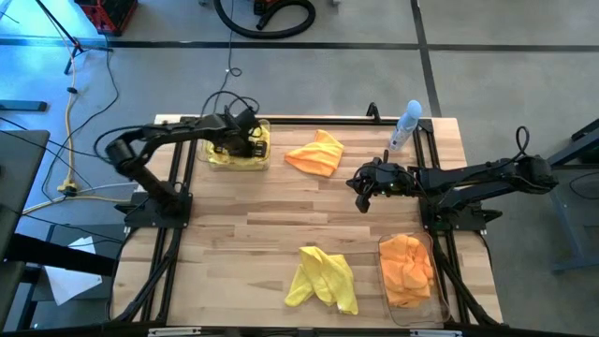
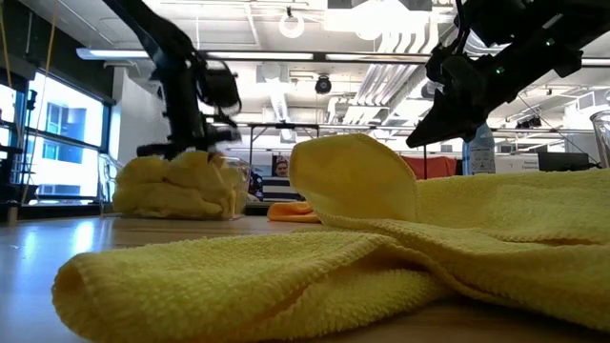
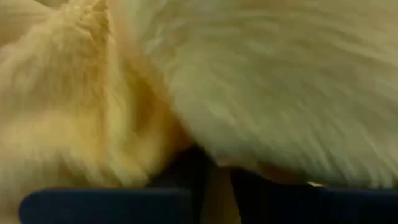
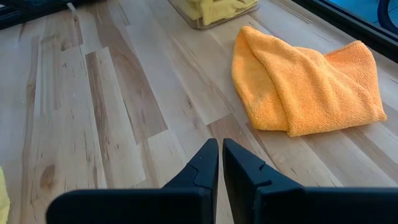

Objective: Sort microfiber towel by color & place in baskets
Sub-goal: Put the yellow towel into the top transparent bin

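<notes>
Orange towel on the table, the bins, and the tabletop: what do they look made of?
Orange towel: soft looped microfibre or terry by its look, matte, with a nubby pile and limp folds.
Bins: clear, colourless, probably rigid plastic; the cloths show through the walls, and the rim looks glossy.
Tabletop: pale wood planks, butcher-block style, with visible grain and seams and a smooth, low-sheen finish.

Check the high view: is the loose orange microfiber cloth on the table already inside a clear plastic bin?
No: the loose orange microfiber cloth lies on the bare wooden table, between the bins and touching neither.
</notes>
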`<action>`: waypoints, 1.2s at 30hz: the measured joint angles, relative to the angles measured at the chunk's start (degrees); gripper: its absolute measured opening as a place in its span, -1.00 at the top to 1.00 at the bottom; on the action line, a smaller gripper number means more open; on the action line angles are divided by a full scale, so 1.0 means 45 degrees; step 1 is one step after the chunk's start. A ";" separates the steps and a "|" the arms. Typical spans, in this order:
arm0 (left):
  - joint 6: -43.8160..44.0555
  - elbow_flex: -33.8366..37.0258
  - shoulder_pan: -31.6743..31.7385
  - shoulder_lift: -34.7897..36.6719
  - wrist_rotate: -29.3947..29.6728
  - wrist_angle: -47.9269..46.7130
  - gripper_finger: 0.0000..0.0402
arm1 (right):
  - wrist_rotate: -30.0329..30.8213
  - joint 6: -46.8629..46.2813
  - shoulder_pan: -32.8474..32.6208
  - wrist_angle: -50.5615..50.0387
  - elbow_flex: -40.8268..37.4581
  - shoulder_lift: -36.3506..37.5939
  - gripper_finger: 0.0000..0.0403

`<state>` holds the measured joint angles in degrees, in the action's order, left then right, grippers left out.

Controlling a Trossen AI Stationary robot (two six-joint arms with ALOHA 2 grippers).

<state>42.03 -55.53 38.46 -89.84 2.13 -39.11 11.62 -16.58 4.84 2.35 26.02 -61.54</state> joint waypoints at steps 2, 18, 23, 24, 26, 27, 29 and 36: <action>0.0195 -0.0036 0.0100 -0.0717 -0.0023 0.0063 0.70 | 0.0000 0.0008 0.0000 0.0000 0.0000 0.0000 0.91; 0.0439 0.0054 0.0305 -0.0405 0.0055 0.0261 0.70 | 0.0004 0.0019 0.0000 -0.0006 0.0000 0.0000 0.91; 0.0543 0.0058 0.0148 0.0789 0.0071 0.0053 0.70 | 0.0001 0.0006 0.0000 -0.0010 0.0000 0.0000 0.91; 0.0543 0.0058 0.0115 0.0999 0.0079 0.0024 0.70 | 0.0005 0.0017 0.0000 -0.0010 0.0000 0.0000 0.91; 0.0540 0.0058 0.0096 0.1444 0.0206 -0.0099 0.70 | 0.0000 0.0019 0.0002 -0.0010 0.0000 0.0000 0.91; 0.0543 0.0054 0.0096 0.1657 0.0304 -0.0137 0.70 | 0.0000 0.0019 0.0002 -0.0010 0.0000 0.0000 0.91; 0.0543 0.0054 0.0101 0.2031 0.0611 -0.0217 0.70 | 0.0000 0.0019 0.0004 -0.0010 0.0000 0.0000 0.91; 0.0331 0.0042 0.0121 0.3074 0.1809 -0.0246 0.70 | 0.0002 0.0019 0.0002 -0.0012 0.0000 0.0000 0.91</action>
<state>43.51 -55.34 39.00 -76.01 10.27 -40.22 11.63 -16.49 4.85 2.29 26.02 -61.54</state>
